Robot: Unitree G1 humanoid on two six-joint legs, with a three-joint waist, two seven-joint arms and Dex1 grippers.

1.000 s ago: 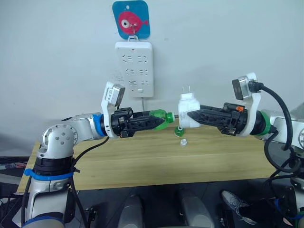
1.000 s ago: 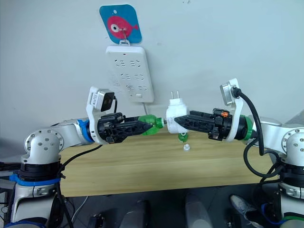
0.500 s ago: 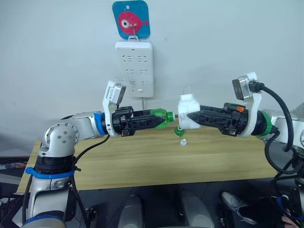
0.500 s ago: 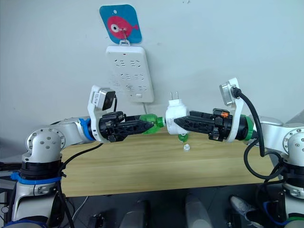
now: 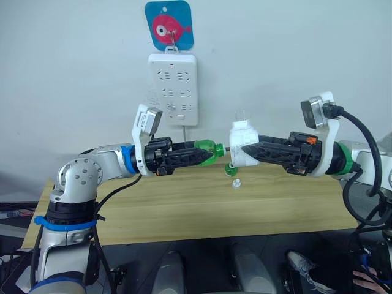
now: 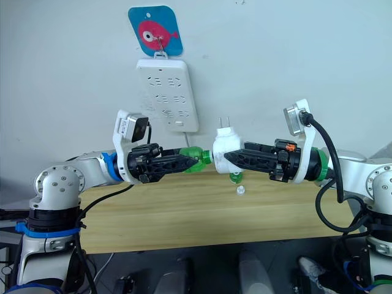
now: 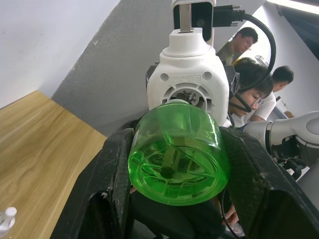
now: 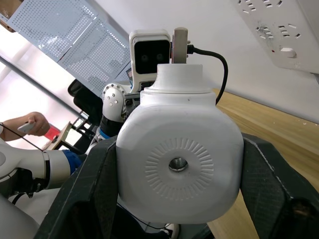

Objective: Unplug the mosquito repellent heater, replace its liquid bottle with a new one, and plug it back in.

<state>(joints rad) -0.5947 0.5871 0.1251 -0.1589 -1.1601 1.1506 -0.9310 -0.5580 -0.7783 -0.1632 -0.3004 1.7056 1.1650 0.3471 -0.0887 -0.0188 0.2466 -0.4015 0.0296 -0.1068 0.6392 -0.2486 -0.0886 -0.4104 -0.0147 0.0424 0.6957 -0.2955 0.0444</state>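
My right gripper (image 5: 249, 150) is shut on the mosquito repellent heater (image 5: 243, 149), a white rounded unit held above the table with its two prongs pointing up. My left gripper (image 5: 197, 154) is shut on a green liquid bottle (image 5: 208, 151) lying sideways, its neck pointing at the heater's open underside and touching or nearly touching it. From the left wrist, the bottle's base (image 7: 177, 152) lines up in front of the heater's socket (image 7: 187, 79). In the right wrist view the heater's round face (image 8: 178, 164) sits between the black fingers. A second green bottle stands on the table behind.
A long white socket strip (image 5: 173, 89) hangs on the wall under a blue fish-print hook plate (image 5: 168, 24), above the two grippers. A small white cap (image 5: 235, 182) lies on the wooden table (image 5: 184, 211). People (image 7: 249, 64) show in the background of the left wrist view.
The left gripper has held the green bottle still by the heater. The right gripper and heater have barely moved.
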